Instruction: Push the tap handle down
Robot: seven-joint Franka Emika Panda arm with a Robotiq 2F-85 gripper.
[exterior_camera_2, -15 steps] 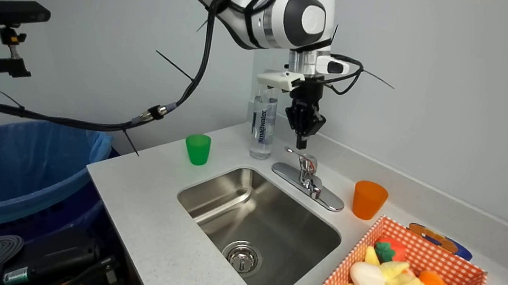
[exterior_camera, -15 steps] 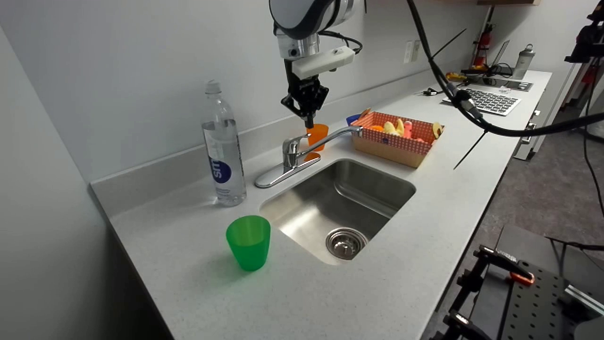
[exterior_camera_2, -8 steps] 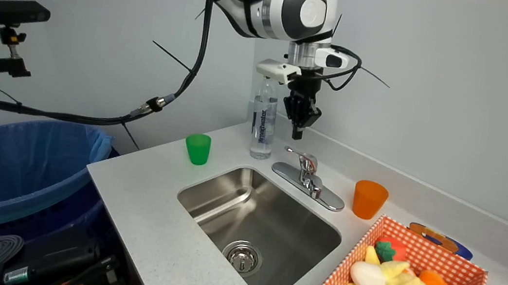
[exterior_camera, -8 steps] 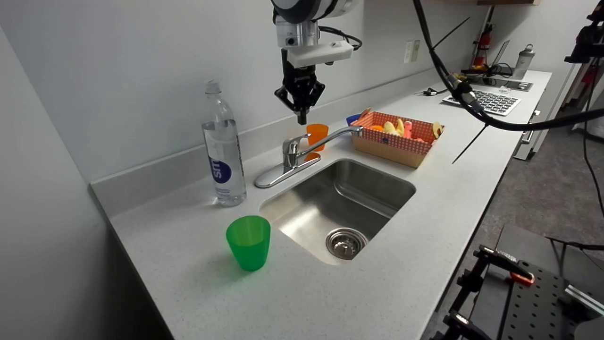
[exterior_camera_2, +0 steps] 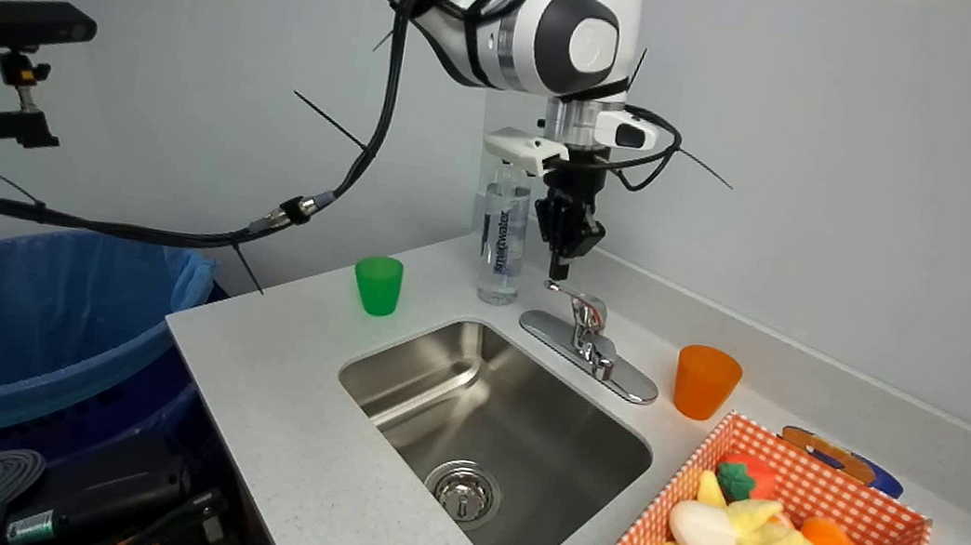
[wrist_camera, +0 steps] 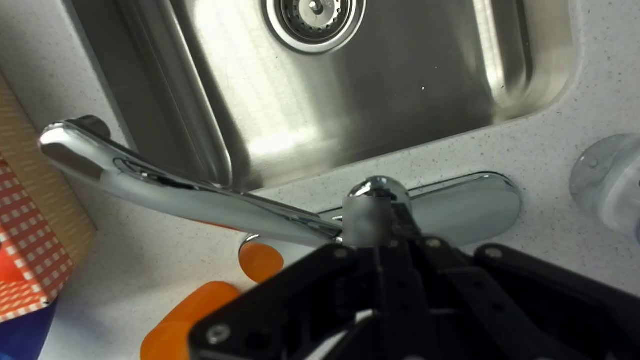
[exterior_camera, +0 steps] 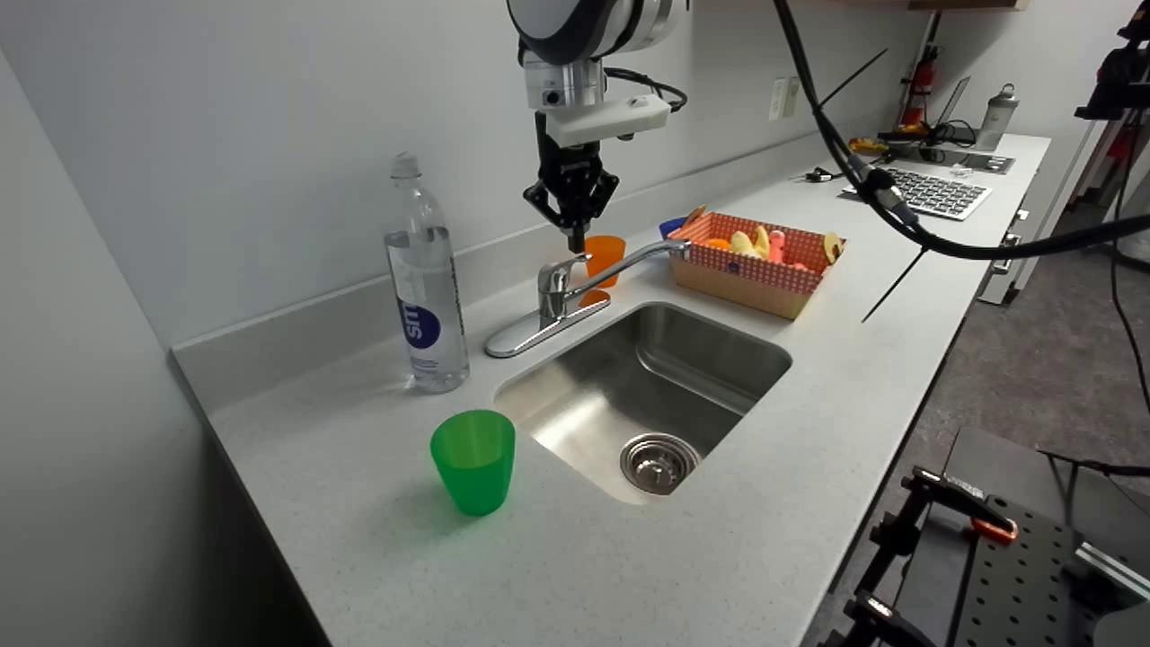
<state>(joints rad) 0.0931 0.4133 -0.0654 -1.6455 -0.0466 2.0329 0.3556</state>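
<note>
Hanging over the tap handle (exterior_camera_2: 566, 291): my tool (exterior_camera_2: 559, 273), its fingers brought together, nothing seen between them.
Handle lies: straight below my tool's tip, near the handle's free end; touching or just apart, I cannot tell.
Handle axis: slanting up from the tap (exterior_camera_2: 586, 331), out from the wall (exterior_camera_2: 834, 187) toward the sink (exterior_camera_2: 519, 446); I judge a plain downward press suits.
Counter (exterior_camera_2: 296, 360): pale, bearing the tap between wall and sink.
Room: bottle (exterior_camera_2: 502, 251) and orange cup (exterior_camera_2: 705, 383) near, on opposite sides; spout (exterior_camera: 629, 263) reaching toward the basket (exterior_camera: 737, 289).

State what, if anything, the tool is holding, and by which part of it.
Nothing: the tool is shut above the tap handle; whether they touch is unclear.
</note>
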